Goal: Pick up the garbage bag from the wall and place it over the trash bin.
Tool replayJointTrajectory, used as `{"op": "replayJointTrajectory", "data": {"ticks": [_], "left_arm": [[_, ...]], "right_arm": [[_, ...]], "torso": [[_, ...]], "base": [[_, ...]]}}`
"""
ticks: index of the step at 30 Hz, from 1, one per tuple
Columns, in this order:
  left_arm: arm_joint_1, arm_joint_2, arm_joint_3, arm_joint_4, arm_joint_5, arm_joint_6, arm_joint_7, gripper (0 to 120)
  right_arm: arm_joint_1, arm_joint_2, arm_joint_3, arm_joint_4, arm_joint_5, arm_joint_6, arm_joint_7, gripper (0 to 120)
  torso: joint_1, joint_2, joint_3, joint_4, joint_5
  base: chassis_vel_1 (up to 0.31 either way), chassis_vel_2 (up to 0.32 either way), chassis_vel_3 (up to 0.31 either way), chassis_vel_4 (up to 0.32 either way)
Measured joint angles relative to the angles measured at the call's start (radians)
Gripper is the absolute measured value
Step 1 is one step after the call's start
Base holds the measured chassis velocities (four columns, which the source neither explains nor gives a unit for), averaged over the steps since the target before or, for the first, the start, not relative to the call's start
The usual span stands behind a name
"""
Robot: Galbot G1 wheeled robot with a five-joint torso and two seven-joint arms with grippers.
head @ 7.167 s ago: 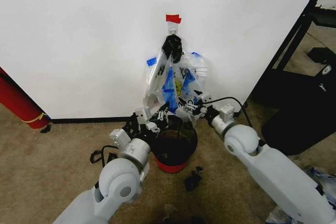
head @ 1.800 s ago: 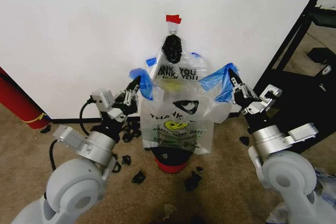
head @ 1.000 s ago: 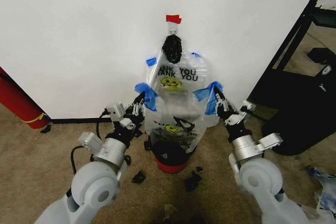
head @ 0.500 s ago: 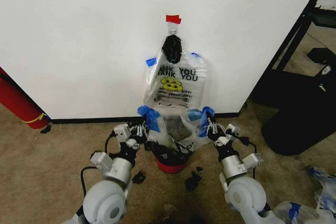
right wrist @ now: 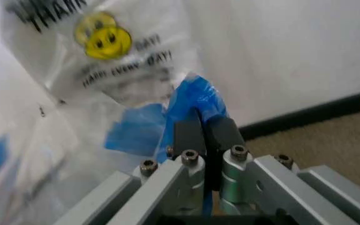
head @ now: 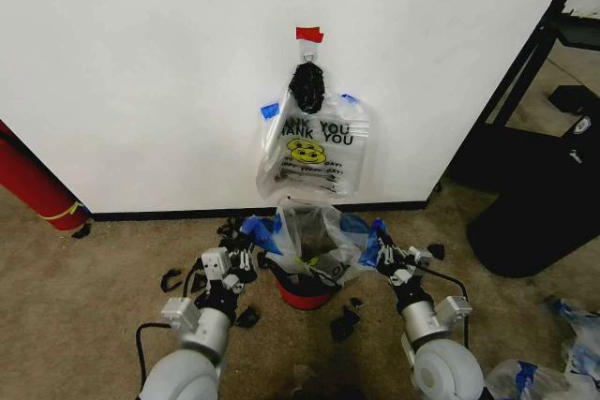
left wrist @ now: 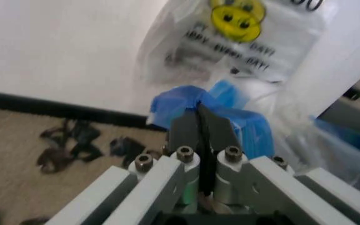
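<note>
Down low, both pincers, left pincer [head: 246, 243] and right pincer [head: 382, 243], pinch the crinkly clear garbage bag [head: 314, 236] over the round mesh trash bin [head: 306, 293]

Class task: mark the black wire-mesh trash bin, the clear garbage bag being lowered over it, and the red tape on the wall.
Black wire-mesh trash bin [head: 302, 295], head view: red base band.
Clear plastic garbage bag [head: 309, 229], head view: upper body.
Red tape [head: 308, 34], head view: centre of strip.

The trash bin [head: 307, 286] sits at my 12 o'clock by the wall [head: 141, 72]; the garbage bag [head: 314, 241] drapes over it, my left gripper [head: 246, 241] at 11, right gripper [head: 382, 243] at 1.
</note>
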Motion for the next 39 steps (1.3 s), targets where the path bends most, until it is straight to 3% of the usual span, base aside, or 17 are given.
{"op": "replayJointTrajectory", "data": {"ticks": [18,32,39], "left_arm": [[0.103,0.032,-0.017,-0.001,-0.005,0.008,0.002,0],[0.142,0.098,-0.026,-0.016,-0.133,0.062,-0.002,0],[0.139,0.163,-0.025,-0.023,-0.197,0.114,-0.007,0]], "right_arm": [[-0.014,-0.015,-0.037,-0.024,-0.046,-0.071,0.051,0],[-0.031,-0.058,-0.011,0.003,-0.031,-0.170,0.109,0],[-0.023,-0.085,-0.016,0.020,0.011,-0.247,0.158,0]], "torso": [[0.000,0.000,0.000,0.0000,0.0000],[0.000,0.000,0.000,0.0000,-0.0001],[0.000,0.000,0.000,0.0000,-0.0001]], "base": [[0.000,0.000,0.000,0.000],[0.000,0.000,0.000,0.000],[0.000,0.000,0.000,0.000]]}}
